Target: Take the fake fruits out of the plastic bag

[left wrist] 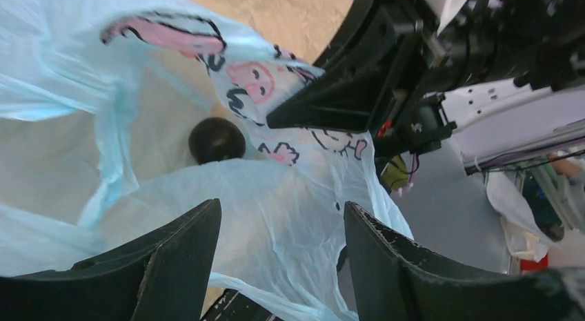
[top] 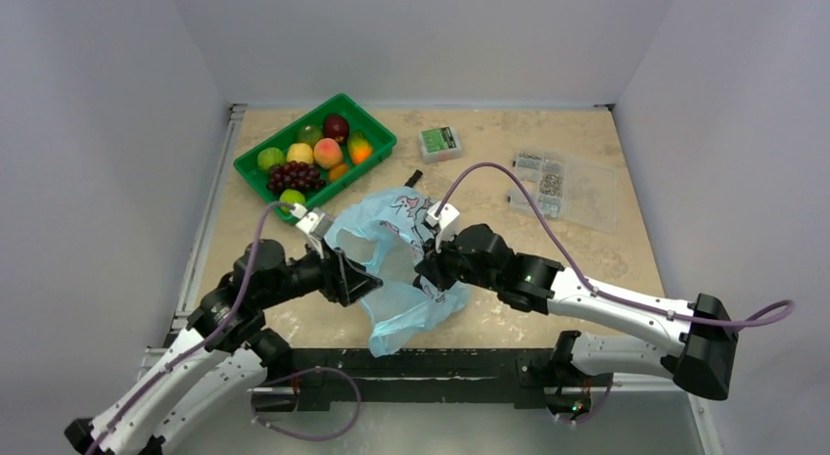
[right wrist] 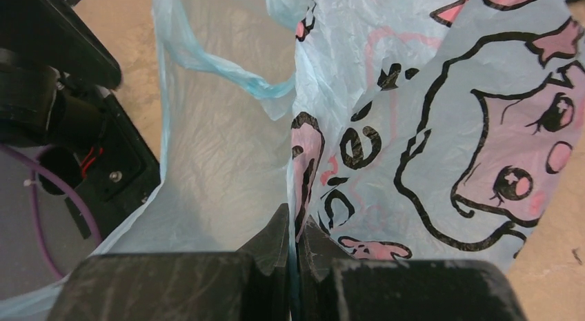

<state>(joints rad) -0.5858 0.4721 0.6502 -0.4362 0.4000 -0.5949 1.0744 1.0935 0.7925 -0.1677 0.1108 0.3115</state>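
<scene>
Near the middle of the near edge, seen from above, the plastic bag (top: 401, 269) is flanked by both arms. In the left wrist view, the left gripper (left wrist: 283, 217) is spread apart over a dark fruit (left wrist: 216, 140) inside. In the right, the right gripper (right wrist: 295, 228) is clamped on the bag's film, which should be held taut.
</scene>
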